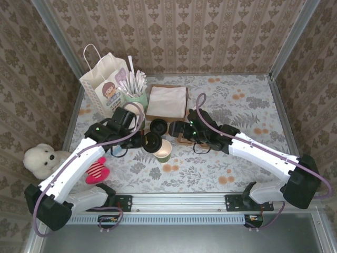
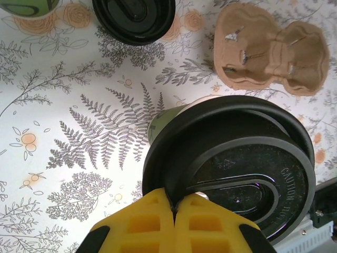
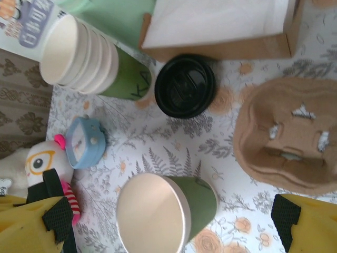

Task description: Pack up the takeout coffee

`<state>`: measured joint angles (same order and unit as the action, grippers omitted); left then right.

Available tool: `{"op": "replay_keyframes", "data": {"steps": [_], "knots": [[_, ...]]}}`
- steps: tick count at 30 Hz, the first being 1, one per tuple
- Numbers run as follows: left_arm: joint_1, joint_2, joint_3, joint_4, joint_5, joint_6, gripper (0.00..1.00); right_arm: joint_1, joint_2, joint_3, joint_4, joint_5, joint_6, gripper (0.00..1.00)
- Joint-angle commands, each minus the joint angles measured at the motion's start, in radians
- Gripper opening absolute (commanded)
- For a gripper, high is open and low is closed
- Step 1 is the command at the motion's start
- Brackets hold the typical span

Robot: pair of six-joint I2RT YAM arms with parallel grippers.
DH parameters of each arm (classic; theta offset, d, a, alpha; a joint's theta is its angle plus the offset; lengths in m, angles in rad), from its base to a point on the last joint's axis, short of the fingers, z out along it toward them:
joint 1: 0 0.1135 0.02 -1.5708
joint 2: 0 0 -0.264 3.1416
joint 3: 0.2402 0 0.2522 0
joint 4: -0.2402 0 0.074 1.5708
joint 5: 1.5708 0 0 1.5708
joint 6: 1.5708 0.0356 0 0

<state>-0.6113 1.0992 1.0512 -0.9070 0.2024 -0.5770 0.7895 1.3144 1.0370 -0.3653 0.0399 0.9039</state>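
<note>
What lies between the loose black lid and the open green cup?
Only bare tablecloth separates lid and cup, per the right wrist view.

White paper bag w/ cartoon print, pale green cup of white-wrapped straws beside it, brown cardboard napkin box, brown pulp cup carrier, white plush bear, blue toy clock

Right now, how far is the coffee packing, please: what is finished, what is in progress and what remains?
Done: nothing is packed; the pulp carrier is empty. In hand: the left tool is shut on the rim of a black lid, close by the open green cup; the right tool is open, holding nothing. Left: seat the lid, then probably set the cup in the carrier.
</note>
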Motion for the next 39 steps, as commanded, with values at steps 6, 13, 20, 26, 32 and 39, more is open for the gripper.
{"op": "replay_keyframes", "data": {"steps": [6, 13, 20, 26, 32, 39], "knots": [[-0.071, 0.046, -0.017, 0.031, -0.088, -0.109, 0.00, -0.033, -0.023, -0.097, 0.124, -0.142, 0.049, 0.98], [-0.095, 0.078, -0.040, 0.072, -0.114, -0.137, 0.00, -0.044, -0.026, -0.133, 0.148, -0.182, 0.002, 0.97], [-0.115, 0.115, -0.020, 0.059, -0.108, -0.135, 0.00, -0.045, -0.010, -0.146, 0.178, -0.241, -0.027, 0.95], [-0.125, 0.146, 0.008, 0.035, -0.122, -0.120, 0.00, -0.045, -0.014, -0.171, 0.176, -0.220, -0.022, 0.92], [-0.126, 0.170, 0.027, 0.031, -0.109, -0.100, 0.00, -0.047, -0.029, -0.213, 0.205, -0.234, -0.016, 0.92], [-0.129, 0.207, 0.058, 0.031, -0.102, -0.083, 0.00, -0.047, -0.015, -0.213, 0.204, -0.247, -0.017, 0.91]]}}
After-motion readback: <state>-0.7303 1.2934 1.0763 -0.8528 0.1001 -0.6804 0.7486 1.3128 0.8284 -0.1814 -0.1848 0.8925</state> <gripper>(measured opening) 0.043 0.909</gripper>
